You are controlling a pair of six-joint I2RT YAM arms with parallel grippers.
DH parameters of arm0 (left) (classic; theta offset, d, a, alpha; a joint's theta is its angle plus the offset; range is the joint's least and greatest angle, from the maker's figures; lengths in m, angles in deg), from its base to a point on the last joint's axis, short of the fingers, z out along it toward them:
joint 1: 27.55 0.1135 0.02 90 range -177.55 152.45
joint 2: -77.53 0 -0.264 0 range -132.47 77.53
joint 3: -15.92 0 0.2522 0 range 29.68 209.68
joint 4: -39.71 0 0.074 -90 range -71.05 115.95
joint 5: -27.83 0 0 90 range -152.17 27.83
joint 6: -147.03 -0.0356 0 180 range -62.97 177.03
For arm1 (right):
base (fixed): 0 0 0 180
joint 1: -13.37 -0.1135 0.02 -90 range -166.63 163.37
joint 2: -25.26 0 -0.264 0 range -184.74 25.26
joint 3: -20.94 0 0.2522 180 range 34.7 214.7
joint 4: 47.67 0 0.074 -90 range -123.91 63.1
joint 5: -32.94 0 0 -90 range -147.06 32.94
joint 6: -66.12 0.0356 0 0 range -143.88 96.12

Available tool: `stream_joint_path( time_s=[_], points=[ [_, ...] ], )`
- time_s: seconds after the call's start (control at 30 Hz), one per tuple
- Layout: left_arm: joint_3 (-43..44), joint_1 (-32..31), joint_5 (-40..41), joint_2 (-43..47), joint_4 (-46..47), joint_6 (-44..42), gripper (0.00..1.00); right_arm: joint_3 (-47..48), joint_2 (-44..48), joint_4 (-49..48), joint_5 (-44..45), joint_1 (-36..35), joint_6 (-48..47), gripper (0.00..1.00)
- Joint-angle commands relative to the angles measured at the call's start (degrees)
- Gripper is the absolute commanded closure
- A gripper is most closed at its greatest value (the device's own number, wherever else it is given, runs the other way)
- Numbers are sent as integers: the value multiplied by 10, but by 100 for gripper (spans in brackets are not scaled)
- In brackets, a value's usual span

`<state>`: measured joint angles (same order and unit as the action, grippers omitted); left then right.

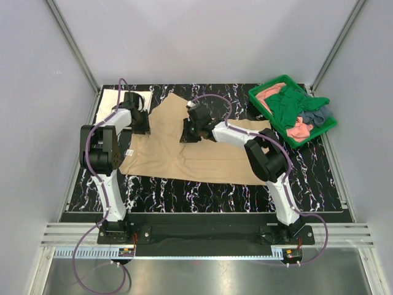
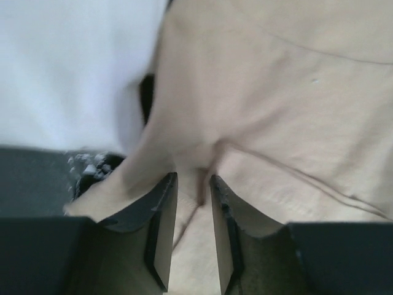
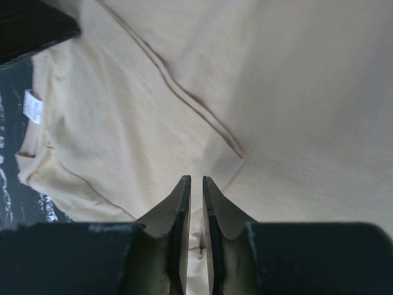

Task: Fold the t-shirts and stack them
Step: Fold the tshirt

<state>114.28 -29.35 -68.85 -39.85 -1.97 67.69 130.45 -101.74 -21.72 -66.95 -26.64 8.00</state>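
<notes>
Left gripper [image 2: 193,178]: its fingers [image 2: 161,233] are standing apart with a moderate gap. A raised crease of the tan t-shirt [image 2: 276,110] is running toward that gap, and tan cloth is showing through it. The pads are not visibly pressing on the cloth, so the gripper is judged to be holding nothing. At 10 o'clock from the fingertips, the cream-white t-shirt [image 2: 67,67] is lying flat, with the tan cloth's edge just beside it.

Right gripper [image 3: 196,179]: its fingers [image 3: 178,233] are standing parted by a narrow slit only. Tan cloth is showing through the slit, and nothing is visibly being clamped. A stitched seam is running from 11 o'clock down to the fingertips. At 9 o'clock, the shirt's neck opening is showing a small white label [image 3: 34,107].

Overhead view: both grippers are resting low over the tan t-shirt. This shirt is lying spread across the middle of the black marbled table [image 1: 215,190], with a flap reaching toward 12 o'clock. The left gripper is sitting at the shirt's 10 o'clock edge, and the right gripper is sitting near its centre.

The cream-white t-shirt is lying at the table's 10 o'clock corner. A green tray [image 1: 267,85] is sitting at 2 o'clock. It is holding the dark green t-shirt [image 1: 288,104], the salmon-pink t-shirt [image 1: 269,92] and the grey-blue t-shirt [image 1: 316,115], all heaped and unfolded.
</notes>
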Motion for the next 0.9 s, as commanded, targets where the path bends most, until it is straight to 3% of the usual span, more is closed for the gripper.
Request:
stream_joint_path(
  time_s=[0.0, 0.13, 0.4, 0.57, 0.73, 0.87],
  points=[
    [32, -2, 65, 64, -51, 22, 64, 36, -25, 37, 29, 0, 0, 80],
    [-5, -6, 57, 116, -69, 32, 65, 35, -20, 61, 42, 5, 8, 80],
    [-160, -10, -11, 214, -68, 74, 69, -44, 94, 61, 74, 5, 14, 76],
    [-219, -10, 33, 175, -82, 127, 76, -108, 203, 58, 93, 5, 16, 72],
    [-266, -9, 162, 183, -103, 198, 76, -194, 304, 62, 130, 12, 1, 67],
    [-305, -2, 218, 196, -129, 241, 76, -238, 393, 77, 139, 34, 6, 62]
  ],
)
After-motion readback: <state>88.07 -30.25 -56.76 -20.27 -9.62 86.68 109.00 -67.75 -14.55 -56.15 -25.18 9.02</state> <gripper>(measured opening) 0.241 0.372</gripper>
